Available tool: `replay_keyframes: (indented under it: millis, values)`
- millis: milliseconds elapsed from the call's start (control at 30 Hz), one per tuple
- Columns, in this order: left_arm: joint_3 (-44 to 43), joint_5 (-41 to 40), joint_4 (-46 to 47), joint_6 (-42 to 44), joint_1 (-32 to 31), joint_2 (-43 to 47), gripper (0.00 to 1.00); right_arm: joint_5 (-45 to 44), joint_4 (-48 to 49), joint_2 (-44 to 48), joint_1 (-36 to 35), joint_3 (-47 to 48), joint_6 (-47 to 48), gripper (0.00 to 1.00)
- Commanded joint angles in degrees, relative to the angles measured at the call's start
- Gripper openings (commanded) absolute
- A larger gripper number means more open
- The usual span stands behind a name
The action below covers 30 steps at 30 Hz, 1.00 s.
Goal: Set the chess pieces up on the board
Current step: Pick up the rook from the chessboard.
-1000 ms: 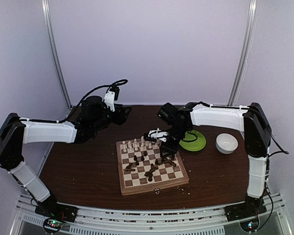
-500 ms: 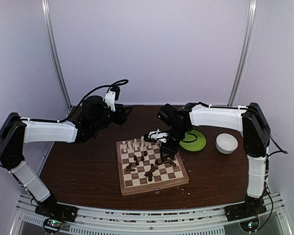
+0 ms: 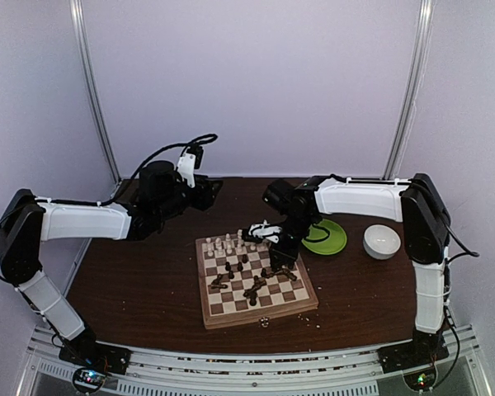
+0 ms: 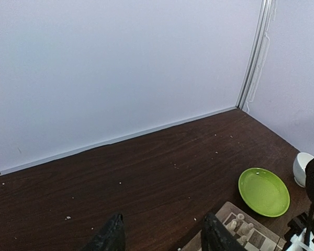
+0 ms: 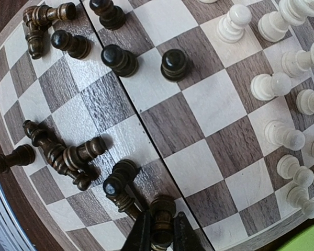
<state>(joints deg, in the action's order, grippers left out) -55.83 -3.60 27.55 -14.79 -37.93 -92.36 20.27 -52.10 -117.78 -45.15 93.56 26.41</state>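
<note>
While my left gripper point(image 4: 162, 226) is hanging spread and empty, my right gripper point(image 5: 162, 224) is pinching a dark piece point(image 5: 162, 206) among toppled ones point(image 5: 68, 157) on the board point(image 5: 209, 102) beneath it, which I am judging next needs lifting clear and standing on its home square.

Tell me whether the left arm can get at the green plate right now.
Probably not cleanly. Bare table lies between the left fingers and the green plate, but the right arm hangs its wrist right beside the plate, on the left arm's side, so a clash looks likely.
</note>
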Motion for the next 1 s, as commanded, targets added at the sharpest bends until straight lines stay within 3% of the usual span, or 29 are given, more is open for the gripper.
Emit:
replay_keyframes:
  millis: [0, 533, 967]
  values:
    - [-1.79, 0.76, 1.37, 0.90, -0.21, -0.63, 0.51, -0.66, 0.35, 2.03, -0.32, 1.04, -0.66, 0.06]
    - [-2.32, 0.70, 0.84, 1.20, -0.59, -1.26, 0.51, 1.83, 0.47, 9.56, -0.44, -3.03, 0.29, 0.05]
    - [-2.59, 0.63, 0.84, 1.49, -0.82, -1.33, 0.51, -2.34, 3.79, 25.83, -1.18, -22.87, 4.69, 0.05]
